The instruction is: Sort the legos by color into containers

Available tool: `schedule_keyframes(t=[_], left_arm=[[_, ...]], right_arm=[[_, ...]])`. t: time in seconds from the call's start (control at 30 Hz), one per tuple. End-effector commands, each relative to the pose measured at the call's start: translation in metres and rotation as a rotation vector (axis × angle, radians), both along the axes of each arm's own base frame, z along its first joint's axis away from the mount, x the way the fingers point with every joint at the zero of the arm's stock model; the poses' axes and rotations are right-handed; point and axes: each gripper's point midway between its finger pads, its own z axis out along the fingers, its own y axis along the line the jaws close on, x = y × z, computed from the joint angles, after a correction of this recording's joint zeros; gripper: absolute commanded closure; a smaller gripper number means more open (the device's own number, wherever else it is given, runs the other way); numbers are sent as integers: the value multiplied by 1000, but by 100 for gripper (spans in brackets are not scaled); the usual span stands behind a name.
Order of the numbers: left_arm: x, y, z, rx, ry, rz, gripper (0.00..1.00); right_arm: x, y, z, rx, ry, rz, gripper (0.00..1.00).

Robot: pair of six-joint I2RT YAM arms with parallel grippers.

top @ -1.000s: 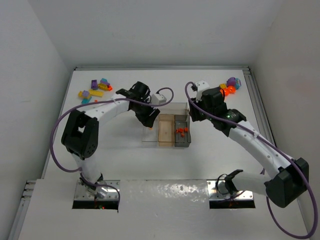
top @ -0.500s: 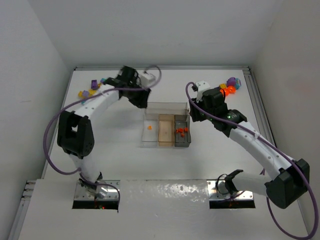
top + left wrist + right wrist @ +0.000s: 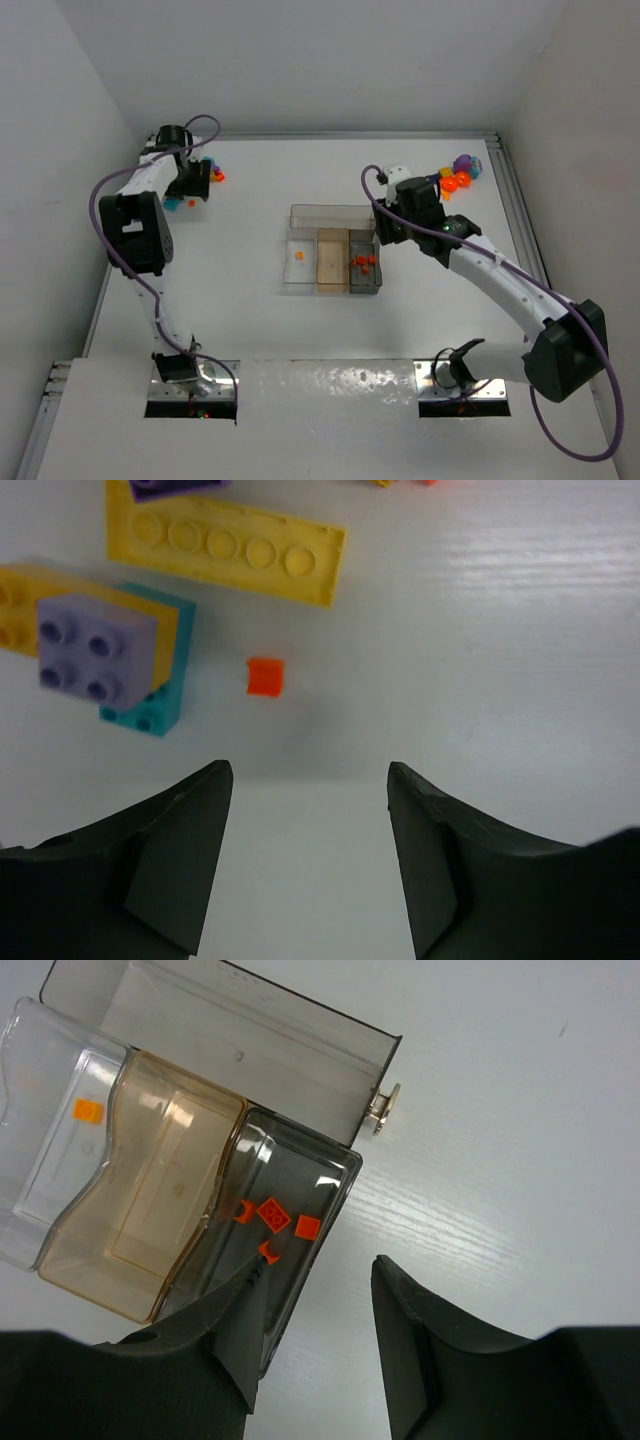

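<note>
Both the left pincer (image 3: 310, 780) and right pincer (image 3: 315, 1282) gape, empty.

Robotics lab cell: plain white walls (image 3: 320, 60) around a white table (image 3: 250, 325) (two bolted-down arms (image 3: 500, 280)).

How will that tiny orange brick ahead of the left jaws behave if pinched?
The orange brick looks rigid and light, so it probably won't deform. It is far narrower than the open jaws and lies flat on the smooth table, so it may skid or flip if one jaw touches first. Being square, it shouldn't roll.
</note>
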Motion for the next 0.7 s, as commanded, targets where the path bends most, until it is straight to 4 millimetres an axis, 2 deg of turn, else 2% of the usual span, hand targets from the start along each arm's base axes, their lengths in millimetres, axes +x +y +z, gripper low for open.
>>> schedule_keyframes(t=[0.0, 0.07, 0.1, 0.23, 0.43, 0.57, 0.67], left_arm=[[21, 25, -8, 26, 1, 72, 39], [31, 28, -11, 34, -2, 75, 43], [32, 29, -24, 35, 19, 71, 43], [38, 34, -38, 49, 45, 79, 48], [26, 28, -52, 27, 87, 67, 54], [19, 20, -54, -14, 94, 59, 57], [15, 21, -57, -7, 98, 61, 59]], right_arm=[[12, 7, 13, 18, -38, 11, 54], [13, 7, 12, 11, -36, 13, 54], [14, 8, 11, 5, -32, 17, 54], [18, 8, 12, -13, -24, 22, 54], [25, 12, 14, -15, -23, 21, 54], [25, 14, 15, -7, -18, 19, 54], [26, 14, 16, -9, -18, 20, 54]])
